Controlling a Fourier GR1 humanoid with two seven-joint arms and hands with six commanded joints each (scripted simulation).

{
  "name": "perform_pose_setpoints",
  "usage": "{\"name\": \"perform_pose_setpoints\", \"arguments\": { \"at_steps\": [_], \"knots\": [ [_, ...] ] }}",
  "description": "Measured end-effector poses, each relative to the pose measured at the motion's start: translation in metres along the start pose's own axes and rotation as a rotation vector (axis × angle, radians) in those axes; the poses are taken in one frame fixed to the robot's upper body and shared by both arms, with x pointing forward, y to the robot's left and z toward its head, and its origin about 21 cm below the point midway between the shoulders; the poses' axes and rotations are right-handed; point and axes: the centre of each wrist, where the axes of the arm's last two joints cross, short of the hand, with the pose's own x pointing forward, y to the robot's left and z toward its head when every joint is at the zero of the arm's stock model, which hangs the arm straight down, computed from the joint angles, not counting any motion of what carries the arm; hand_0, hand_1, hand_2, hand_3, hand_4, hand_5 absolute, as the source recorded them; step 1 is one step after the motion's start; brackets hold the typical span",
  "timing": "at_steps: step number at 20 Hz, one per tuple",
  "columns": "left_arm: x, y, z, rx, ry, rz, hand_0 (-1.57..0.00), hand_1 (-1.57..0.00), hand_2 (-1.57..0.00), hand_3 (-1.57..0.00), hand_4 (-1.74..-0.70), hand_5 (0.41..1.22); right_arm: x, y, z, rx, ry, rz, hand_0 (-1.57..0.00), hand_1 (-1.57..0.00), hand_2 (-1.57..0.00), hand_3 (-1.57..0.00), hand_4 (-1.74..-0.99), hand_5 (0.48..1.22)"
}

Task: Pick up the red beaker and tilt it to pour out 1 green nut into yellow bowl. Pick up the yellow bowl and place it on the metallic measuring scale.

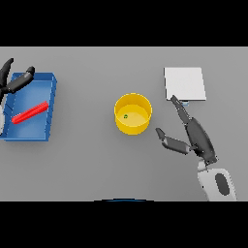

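Right hand (196, 135) sits low on the grey worktop (92, 160), just right of the yellow bowl (132, 114), and it is released: fingers straight and pointing up toward the metallic measuring scale (184, 83), thumb spread out toward the bowl, nothing in its grasp. Its fingertips end right at the scale's near edge (whether they actually touch it I cannot tell).

At the middle of the worktop stands the yellow bowl, upright, with one small green nut (126, 116) lying on its floor, left of centre. Bowl and hand are apart, with a strip of bare grey between the thumb and the bowl's wall. Up and to the right of the bowl lies the scale, a pale square plate flat on the worktop.

Far left of the bowl is a blue tray (48, 104), and in it the red beaker (30, 112) lies on its side, slanting. Left hand (14, 82) hovers over the tray's far left corner, fingers splayed and loose, clear of the beaker.
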Motion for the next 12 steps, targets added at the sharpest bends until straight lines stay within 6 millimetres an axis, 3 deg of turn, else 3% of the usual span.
{"name": "perform_pose_setpoints", "arguments": {
  "at_steps": [7,12],
  "knots": [
    [0.004,-0.006,0.001,-0.023,0.009,0.016,0.0,0.0,0.0,0.0,-0.81,0.688,0.024,-0.013,-0.05,0.303,-0.084,0.517,0.0,0.0,0.0,0.0,-1.152,0.632],
    [-0.004,-0.005,0.004,-0.022,0.001,0.011,0.0,0.0,0.0,0.0,-0.8,0.691,0.034,-0.001,-0.075,0.518,-0.197,0.728,0.0,0.0,0.0,0.0,-1.161,0.643]
  ]
}}
